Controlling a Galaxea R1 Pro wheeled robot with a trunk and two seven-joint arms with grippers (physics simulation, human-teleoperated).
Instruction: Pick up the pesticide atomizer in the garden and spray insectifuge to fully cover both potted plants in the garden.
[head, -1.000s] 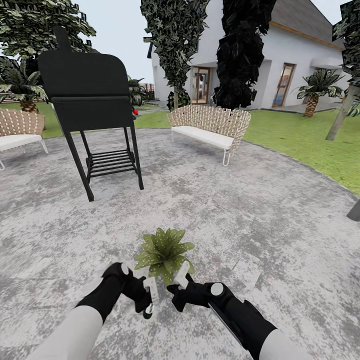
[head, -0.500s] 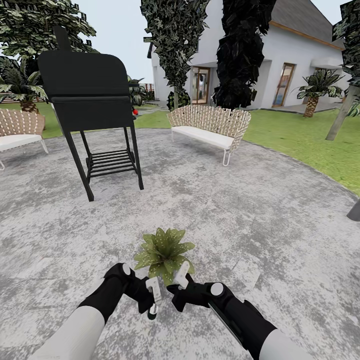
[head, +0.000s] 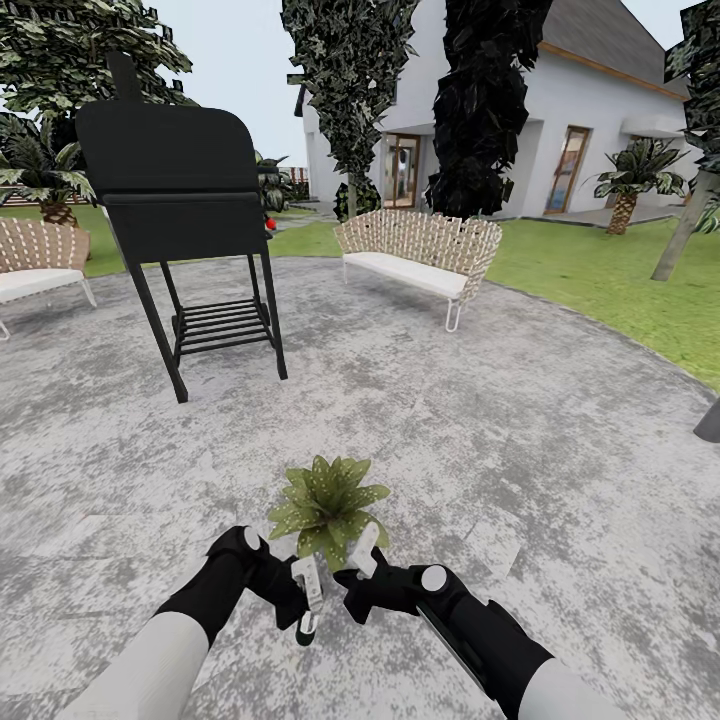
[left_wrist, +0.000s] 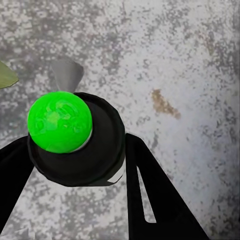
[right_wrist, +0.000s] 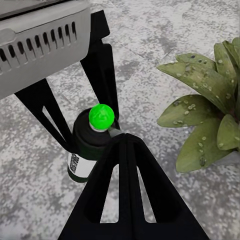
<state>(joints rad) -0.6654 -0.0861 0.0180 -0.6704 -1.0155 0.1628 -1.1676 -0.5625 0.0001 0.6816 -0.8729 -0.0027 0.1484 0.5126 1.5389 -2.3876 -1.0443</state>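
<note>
Head view, bottom middle: left gripper (head: 306, 598) clamped on pesticide atomizer (head: 305, 627), just below potted plant (head: 327, 504) on patio (head: 520, 430). Right gripper (head: 362, 558) beside it, fingers together, holding nothing. Step looked like spraying; next, aim nozzle at leaves.

The pesticide atomizer (left_wrist: 75, 145), seen end-on with a bright green round tip, sits clamped between the left gripper's (left_wrist: 75, 165) two black fingers (left_wrist: 155, 195) above mottled grey paving (left_wrist: 180, 60)
</note>
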